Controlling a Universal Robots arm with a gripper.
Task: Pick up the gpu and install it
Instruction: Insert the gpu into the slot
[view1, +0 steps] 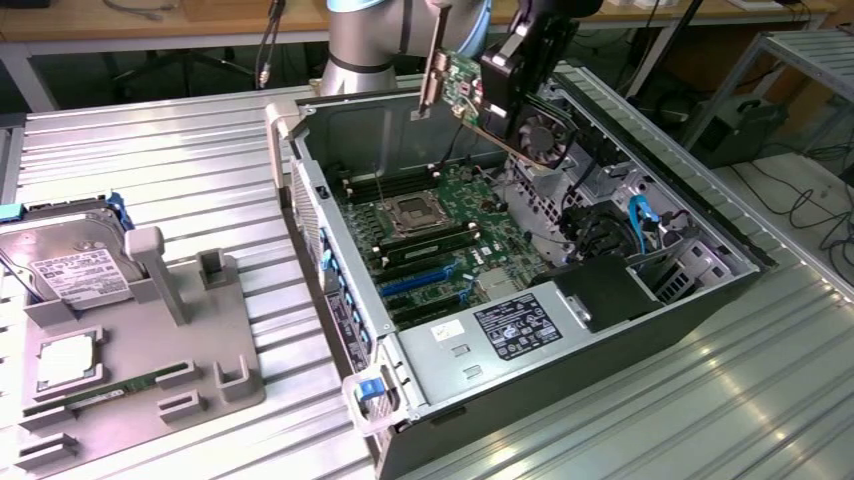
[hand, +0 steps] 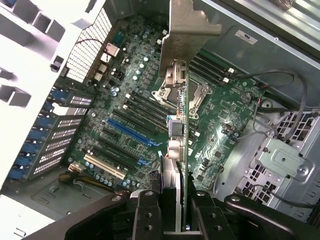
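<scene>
The gpu (view1: 470, 88), a card with a small fan and a silver bracket (hand: 186, 35), hangs edge-down above the open computer case (view1: 304, 190), over the motherboard (view1: 441, 225). The gripper (hand: 176, 212) is partly closed, pinching the card's edge between its fingers. Doing this step well likely means keeping the card upright, square to the blue slot (hand: 131, 131), with the bracket facing the case's rear wall.

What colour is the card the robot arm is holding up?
The gpu is green, with a black fan and silver bracket; clearest in the exterior view.
</scene>
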